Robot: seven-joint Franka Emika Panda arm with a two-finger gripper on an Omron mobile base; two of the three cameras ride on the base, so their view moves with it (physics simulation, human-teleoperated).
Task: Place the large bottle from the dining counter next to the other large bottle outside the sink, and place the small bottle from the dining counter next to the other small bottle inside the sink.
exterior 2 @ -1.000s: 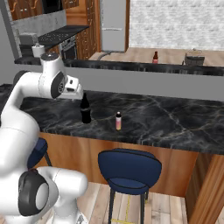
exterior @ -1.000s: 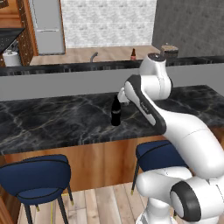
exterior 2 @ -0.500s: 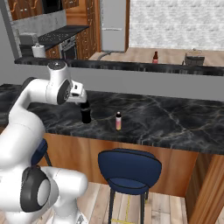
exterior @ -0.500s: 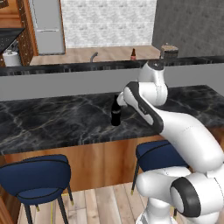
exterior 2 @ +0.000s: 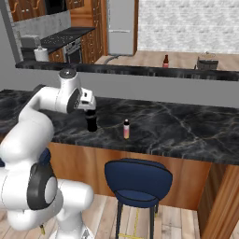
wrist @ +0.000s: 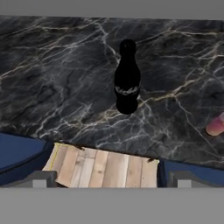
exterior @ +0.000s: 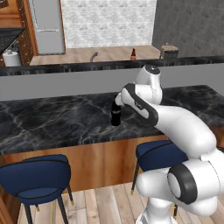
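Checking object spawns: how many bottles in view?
3: black bottle and small pink bottle on the dining counter; amber bottle on the far counter. Sink interior hidden.

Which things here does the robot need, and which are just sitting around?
Needed: black bottle, small pink bottle, brown bottle on the far counter, dining counter, open gripper.
Just there: blue stools, fridge, wooden bucket.

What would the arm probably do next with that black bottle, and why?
Probably move forward to the black bottle, lower around it and then close. The gripper hangs open just short of it, the bottle stands upright and centred in the hand view, and nothing is held yet.
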